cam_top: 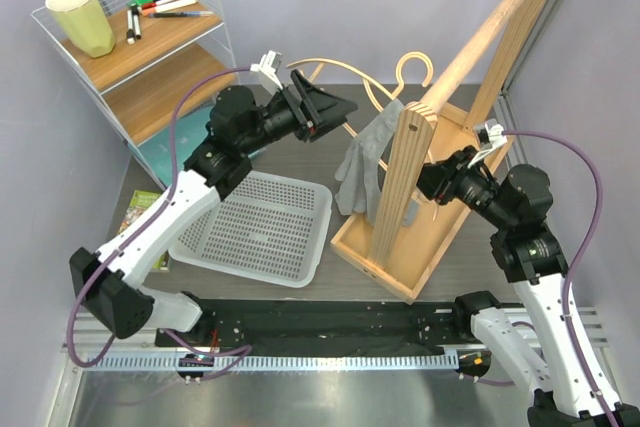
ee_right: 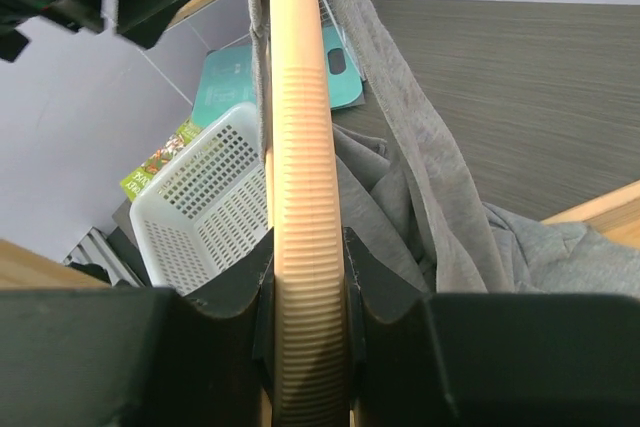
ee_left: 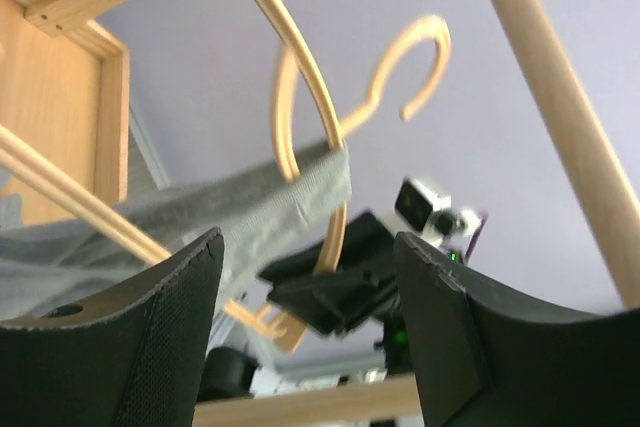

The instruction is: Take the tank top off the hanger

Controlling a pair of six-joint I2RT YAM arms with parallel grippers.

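White shell links on the left arm (cam_top: 165, 227) and right arm (cam_top: 550, 337), chunky black joint housings, and a purple cable (cam_top: 176, 125) looping off each. Left hand (ee_left: 308, 239) up close — matte black fingers (ee_left: 150, 347), finely textured faces.

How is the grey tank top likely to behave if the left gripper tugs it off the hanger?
Probably floppy: the tank top hangs in limp folds off the hanger. The fabric looks thin, so it is likely light and should follow a gentle pull. Its strap drapes over the hanger arm, so it may snag rather than slide off cleanly.
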